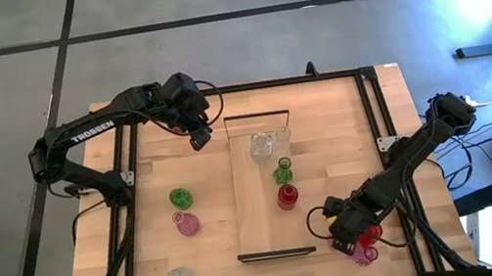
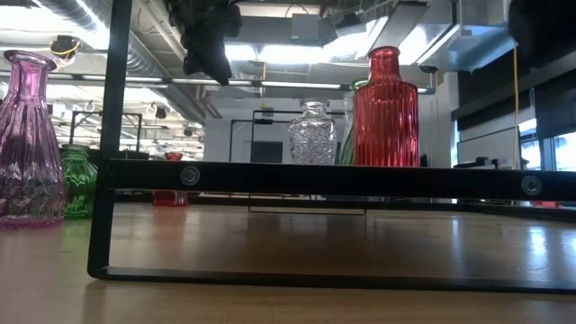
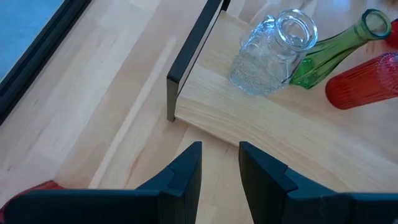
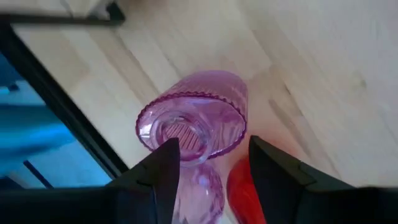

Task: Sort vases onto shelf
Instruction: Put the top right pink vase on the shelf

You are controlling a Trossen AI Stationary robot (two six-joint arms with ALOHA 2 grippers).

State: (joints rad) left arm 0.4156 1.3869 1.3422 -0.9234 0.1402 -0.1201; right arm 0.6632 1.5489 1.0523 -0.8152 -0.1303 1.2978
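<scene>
Pink glass sits directly under the right gripper [image 4: 208, 165]: its jaws stand apart over the neck of a pink vase [image 1: 365, 255] at the lower right of the high view, not yet clamped, probably lining up a pick. A red vase [image 1: 370, 235] touches it and may crowd the fingers. The left gripper [image 1: 199, 137] hangs empty, jaws apart, just off the shelf [image 1: 257, 206] at its upper end. On the shelf stand a clear vase [image 1: 261, 144], a green vase [image 1: 283, 171] and a tall red vase [image 1: 286, 196]. Three vases wait at lower left.
</scene>
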